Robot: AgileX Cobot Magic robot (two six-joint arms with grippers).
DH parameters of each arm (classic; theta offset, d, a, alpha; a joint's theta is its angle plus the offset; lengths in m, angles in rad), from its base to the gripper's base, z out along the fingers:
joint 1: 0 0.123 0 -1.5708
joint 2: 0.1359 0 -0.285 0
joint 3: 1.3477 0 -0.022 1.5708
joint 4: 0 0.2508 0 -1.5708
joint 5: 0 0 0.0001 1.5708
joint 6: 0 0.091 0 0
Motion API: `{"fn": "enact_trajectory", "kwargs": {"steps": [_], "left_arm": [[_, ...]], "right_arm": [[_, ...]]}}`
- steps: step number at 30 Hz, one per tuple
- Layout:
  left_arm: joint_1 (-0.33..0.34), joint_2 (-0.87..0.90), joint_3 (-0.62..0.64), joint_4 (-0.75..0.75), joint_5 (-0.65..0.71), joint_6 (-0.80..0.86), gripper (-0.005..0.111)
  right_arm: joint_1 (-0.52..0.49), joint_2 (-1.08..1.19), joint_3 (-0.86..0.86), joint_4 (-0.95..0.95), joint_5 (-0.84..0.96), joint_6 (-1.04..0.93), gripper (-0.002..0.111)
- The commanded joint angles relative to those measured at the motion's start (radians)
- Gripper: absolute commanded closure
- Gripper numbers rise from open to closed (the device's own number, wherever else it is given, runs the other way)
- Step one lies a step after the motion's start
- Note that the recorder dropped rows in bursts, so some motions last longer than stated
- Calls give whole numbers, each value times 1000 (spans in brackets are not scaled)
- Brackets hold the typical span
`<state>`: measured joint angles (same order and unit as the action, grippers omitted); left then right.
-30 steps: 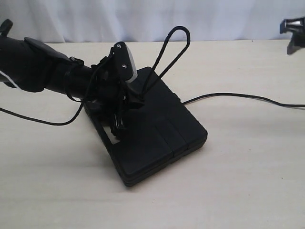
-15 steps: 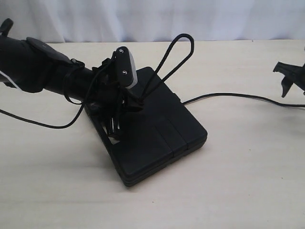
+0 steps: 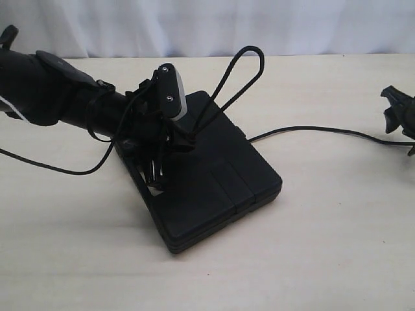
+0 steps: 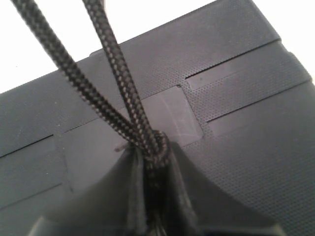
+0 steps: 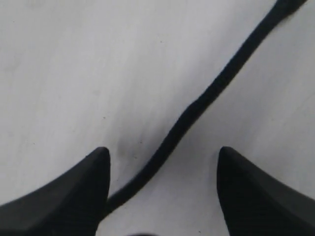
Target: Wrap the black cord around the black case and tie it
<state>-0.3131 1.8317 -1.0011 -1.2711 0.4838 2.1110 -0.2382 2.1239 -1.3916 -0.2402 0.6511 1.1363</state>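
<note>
Exterior: my left gripper [image 3: 174,139] sits over the flat matte black plastic case [image 3: 214,175]; the thin black braided cord [image 3: 311,129] trails rightward to my right gripper [image 3: 400,116].
Left wrist: I see it clamping the doubled cord [image 4: 113,64].
Right wrist: spread wide, cord [image 5: 216,88] lying between.

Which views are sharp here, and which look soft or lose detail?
Left wrist view: sharp, black cord braid and black case texture crisp, table blown white. Right wrist view: soft, cord blurred, right gripper a dark silhouette. Exterior view: even light, but left arm and case merge black-on-black.
</note>
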Motion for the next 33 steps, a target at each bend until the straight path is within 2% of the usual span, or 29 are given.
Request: {"fn": "enact_trajectory", "kwargs": {"steps": [1,7,15,17,21,24,26,30,33], "left_arm": [[-1,-5,1,-4,16,32,107],[-1,-5,1,-4,16,32,107],[-1,-5,1,-4,13,32,107],[-1,-5,1,-4,18,32,107],[-1,-5,1,2,21,32,107],[-1,-5,1,5,21,32,107],[-1,-5,1,4,20,32,107],[-1,-5,1,4,16,32,107],[-1,-5,1,1,16,32,107]], "right_arm": [[-4,3,2,-29,-79,7,49],[-6,3,2,-113,-68,38,51],[-6,47,2,-113,5,92,83],[-6,66,2,-100,14,142,86],[-6,78,2,-82,-3,121,87],[-4,78,2,-77,-58,30,91],[-4,72,2,-31,-93,-32,103],[-4,41,2,86,-152,-208,104],[-4,-2,2,210,-171,-451,104]]}}
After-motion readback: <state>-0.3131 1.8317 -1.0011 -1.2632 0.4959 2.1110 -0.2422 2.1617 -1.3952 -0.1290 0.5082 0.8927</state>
